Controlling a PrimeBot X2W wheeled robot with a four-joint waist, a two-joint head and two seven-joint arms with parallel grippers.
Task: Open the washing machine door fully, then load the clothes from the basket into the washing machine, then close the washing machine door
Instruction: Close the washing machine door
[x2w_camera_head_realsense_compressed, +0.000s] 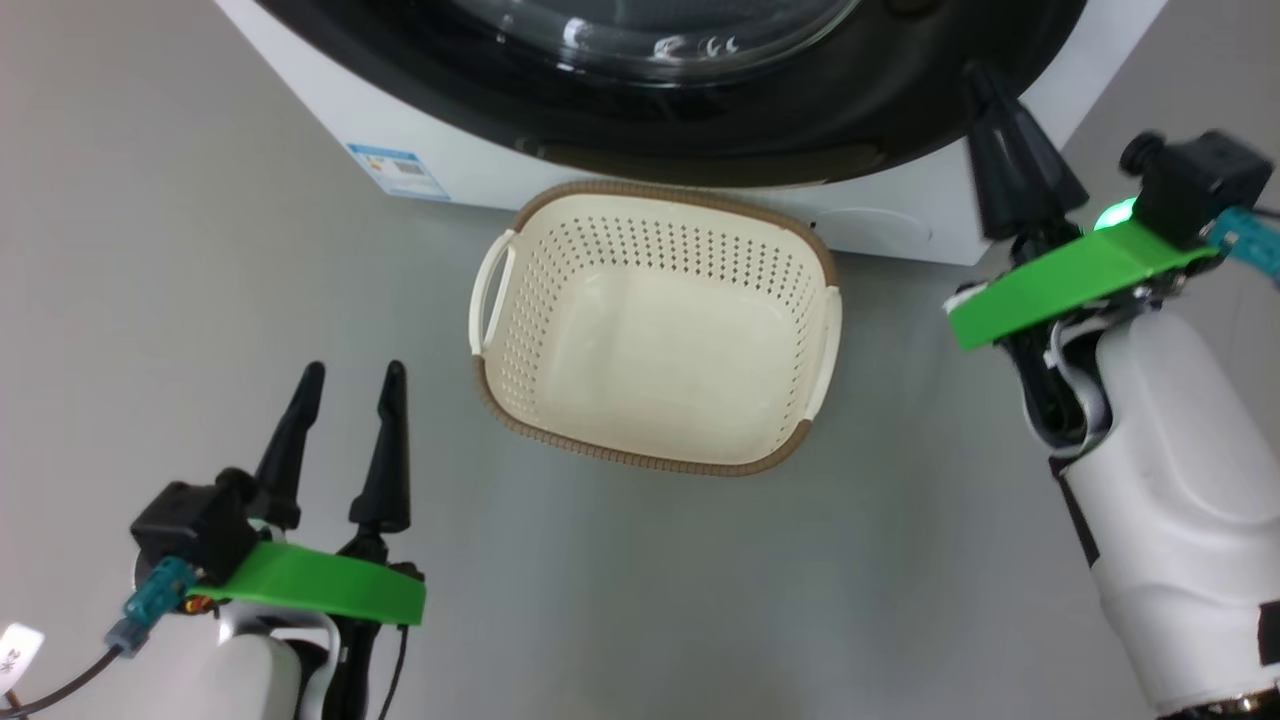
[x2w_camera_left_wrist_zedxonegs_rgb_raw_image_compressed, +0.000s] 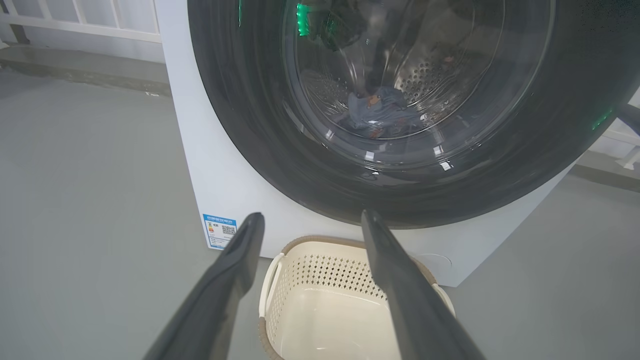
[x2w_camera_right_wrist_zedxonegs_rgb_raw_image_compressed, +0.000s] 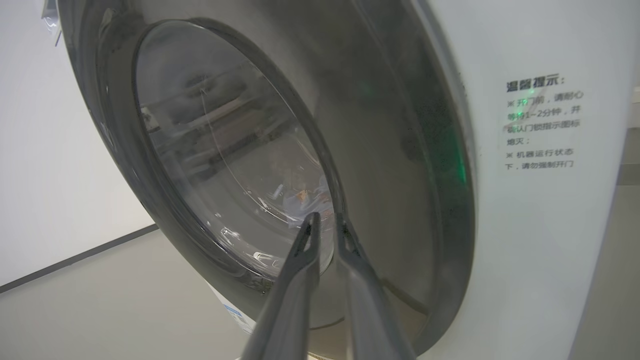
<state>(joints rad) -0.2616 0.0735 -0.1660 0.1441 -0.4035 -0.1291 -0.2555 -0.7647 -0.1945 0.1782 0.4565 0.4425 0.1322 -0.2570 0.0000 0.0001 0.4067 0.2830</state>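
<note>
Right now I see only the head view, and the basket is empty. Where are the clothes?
Observer: The left wrist view shows the clothes lying inside the washing machine, behind the door glass.
Operator: Is the door closed?
Observer: In the right wrist view its rim sits against the white front; it looks closed.
Operator: Where does the right hand point?
Observer: At the edge of the glass; whether it touches, I cannot tell.

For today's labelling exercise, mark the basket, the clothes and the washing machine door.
basket (x2w_camera_head_realsense_compressed: 660, 370), head view, bare inside floor.
clothes (x2w_camera_left_wrist_zedxonegs_rgb_raw_image_compressed: 380, 112), left wrist view, middle of the bundle.
washing machine door (x2w_camera_right_wrist_zedxonegs_rgb_raw_image_compressed: 225, 150), right wrist view, clear glass centre.
</note>
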